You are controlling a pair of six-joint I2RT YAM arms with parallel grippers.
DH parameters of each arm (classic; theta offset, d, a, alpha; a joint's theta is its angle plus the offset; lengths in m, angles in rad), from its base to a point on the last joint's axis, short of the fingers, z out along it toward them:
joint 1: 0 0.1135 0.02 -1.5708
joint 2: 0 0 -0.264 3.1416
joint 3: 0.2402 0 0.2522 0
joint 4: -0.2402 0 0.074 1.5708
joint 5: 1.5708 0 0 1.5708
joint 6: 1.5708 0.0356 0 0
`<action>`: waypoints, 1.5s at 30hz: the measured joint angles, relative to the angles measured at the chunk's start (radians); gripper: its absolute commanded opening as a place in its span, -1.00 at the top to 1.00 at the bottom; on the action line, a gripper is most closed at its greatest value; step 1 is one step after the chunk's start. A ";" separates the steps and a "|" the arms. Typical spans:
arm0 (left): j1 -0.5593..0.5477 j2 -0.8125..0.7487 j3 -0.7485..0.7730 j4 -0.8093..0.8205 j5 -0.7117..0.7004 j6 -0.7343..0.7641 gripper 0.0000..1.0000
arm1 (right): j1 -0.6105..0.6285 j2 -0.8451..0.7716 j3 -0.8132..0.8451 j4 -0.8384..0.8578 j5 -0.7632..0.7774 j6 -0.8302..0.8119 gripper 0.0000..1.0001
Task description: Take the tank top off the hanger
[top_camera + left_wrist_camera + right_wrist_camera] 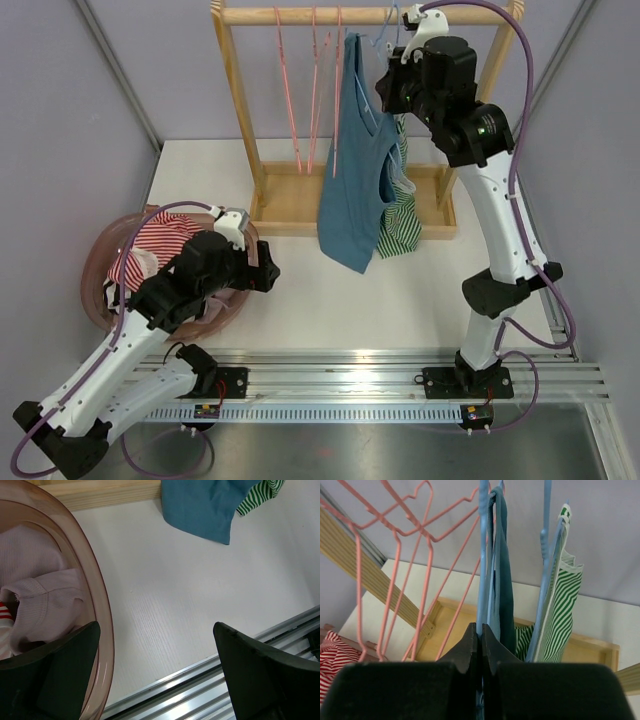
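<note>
Right jaws: together, clamped on the hanger (483,540)
Left jaws: wide apart, empty
Tank top (350,190): soft, light, limp; may snag
Hold: pinch a strap (504,555) at the shoulder

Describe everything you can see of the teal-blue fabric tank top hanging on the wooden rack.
The teal-blue fabric tank top looks like soft knit, with narrow shoulder straps and a scooped neck. It hangs slack and skewed from a light blue hanger on the wooden rack's top rail, one lower corner drooping past the rack's base. A green-and-white striped top hangs close beside it. The right gripper is shut on the hanger beside a strap; the top is not yet off.
</note>
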 measured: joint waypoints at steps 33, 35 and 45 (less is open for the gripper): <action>-0.542 0.272 0.613 0.146 -0.263 0.153 -0.98 | -0.001 -1.074 -0.838 -0.193 -0.428 0.148 1.00; -0.626 0.345 0.677 0.171 -0.323 0.190 -0.98 | -0.001 -1.100 -0.837 -0.210 -0.456 0.159 1.00; -0.669 0.559 0.756 0.221 -0.431 0.241 -0.76 | -0.001 -1.135 -0.831 -0.277 -0.536 0.193 1.00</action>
